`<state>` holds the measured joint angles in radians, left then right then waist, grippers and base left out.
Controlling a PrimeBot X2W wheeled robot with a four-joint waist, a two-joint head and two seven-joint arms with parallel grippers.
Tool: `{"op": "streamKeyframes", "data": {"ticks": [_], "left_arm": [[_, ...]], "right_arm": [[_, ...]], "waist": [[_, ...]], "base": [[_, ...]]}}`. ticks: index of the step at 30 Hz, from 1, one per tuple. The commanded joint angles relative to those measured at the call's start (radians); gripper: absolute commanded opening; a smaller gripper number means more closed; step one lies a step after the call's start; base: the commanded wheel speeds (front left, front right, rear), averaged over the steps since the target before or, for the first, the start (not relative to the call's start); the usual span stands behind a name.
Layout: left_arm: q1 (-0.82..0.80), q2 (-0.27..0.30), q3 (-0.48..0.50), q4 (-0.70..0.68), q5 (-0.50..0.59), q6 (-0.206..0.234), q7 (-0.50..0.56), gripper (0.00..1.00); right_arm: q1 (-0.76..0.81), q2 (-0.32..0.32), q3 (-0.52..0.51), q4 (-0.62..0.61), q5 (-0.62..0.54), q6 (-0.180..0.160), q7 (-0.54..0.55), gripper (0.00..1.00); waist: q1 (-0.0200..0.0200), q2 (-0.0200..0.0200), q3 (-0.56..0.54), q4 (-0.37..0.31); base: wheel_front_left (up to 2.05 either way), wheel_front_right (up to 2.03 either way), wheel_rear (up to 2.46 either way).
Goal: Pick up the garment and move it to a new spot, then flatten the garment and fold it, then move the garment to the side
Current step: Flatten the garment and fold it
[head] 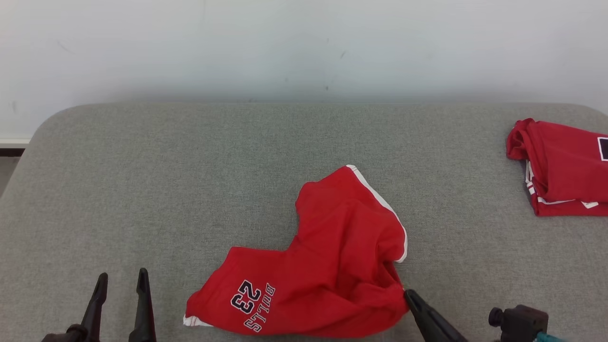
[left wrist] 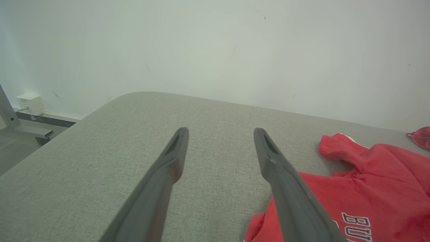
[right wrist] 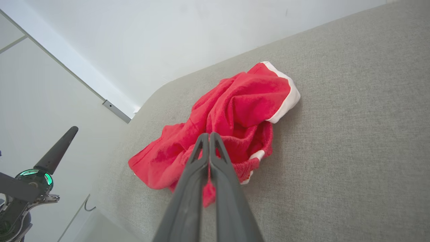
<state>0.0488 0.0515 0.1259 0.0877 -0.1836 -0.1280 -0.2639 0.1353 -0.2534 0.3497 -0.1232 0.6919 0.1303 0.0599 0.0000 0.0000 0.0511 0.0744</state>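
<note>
Right wrist view: the right gripper (right wrist: 209, 135) is pinched together on the near hem of the crumpled red cloth shorts with white trim (right wrist: 242, 97), which lie just ahead of it. The left gripper (left wrist: 220, 131) stands apart, empty. The grasp looks made and lifting has begun; moving, flattening and folding remain.

garments: 2 – crumpled garment (head: 327, 256) near table (head: 142, 166) front edge, folded garment (head: 560, 166) at right edge | tools: 2 – left tool (head: 122, 274), right tool (head: 408, 294)

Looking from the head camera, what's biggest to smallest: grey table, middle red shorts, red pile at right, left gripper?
1. grey table
2. red shorts
3. red pile, cut off by the frame
4. left gripper, also cut off
</note>
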Motion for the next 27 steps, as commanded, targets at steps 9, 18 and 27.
{"op": "streamKeyframes", "data": {"ticks": [9,18,27], "left_arm": [[-0.029,-0.001,-0.022,0.005,-0.009,0.000,0.000,1.00],[-0.074,-0.001,-0.053,0.017,-0.028,-0.001,0.000,1.00],[-0.120,-0.001,-0.078,0.037,-0.046,-0.001,0.000,1.00]], "right_arm": [[-0.197,0.030,-0.061,0.068,-0.029,0.000,-0.041,0.00],[-0.513,0.085,-0.076,0.368,-0.077,0.000,-0.064,0.00],[-0.785,0.130,-0.043,0.793,-0.151,0.000,-0.141,0.00]], "waist": [[0.0000,0.0000,0.030,0.023],[0.0000,0.0000,0.095,0.082],[0.0000,0.0000,0.151,0.126]], "base": [[0.00,0.00,0.00],[0.00,0.00,0.00],[0.00,0.00,0.00]]}}
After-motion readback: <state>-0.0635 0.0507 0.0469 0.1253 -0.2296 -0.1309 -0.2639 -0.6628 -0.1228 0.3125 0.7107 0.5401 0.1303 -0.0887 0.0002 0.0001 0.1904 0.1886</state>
